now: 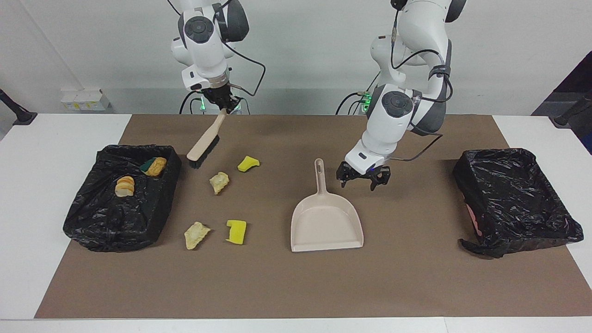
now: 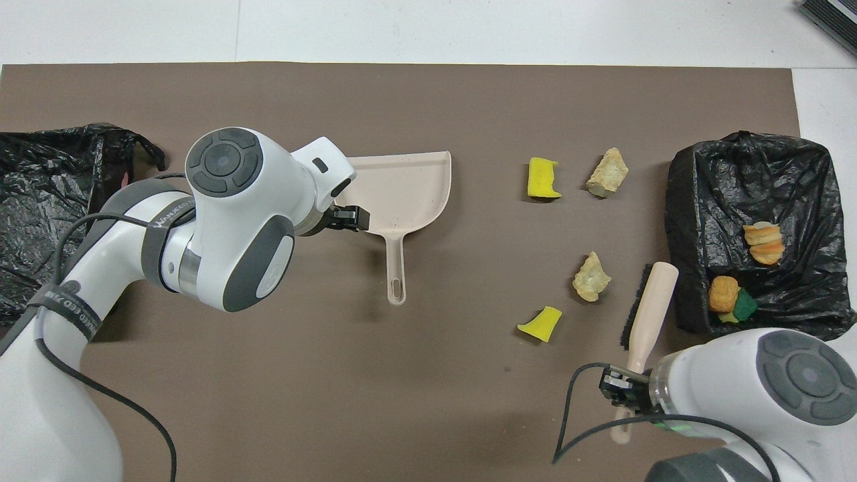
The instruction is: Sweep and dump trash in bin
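Note:
Four pieces of trash lie on the brown mat: a yellow sponge, a tan chunk, a second tan chunk and a second yellow sponge. My right gripper is shut on the handle of the beige brush. The brush slants down, its bristles low between the trash and the bin. My left gripper hangs open beside the dustpan, close to its handle.
The bin at the right arm's end holds bread-like lumps and a green-and-orange scrap. A second black-lined bin stands at the left arm's end. White table borders the mat.

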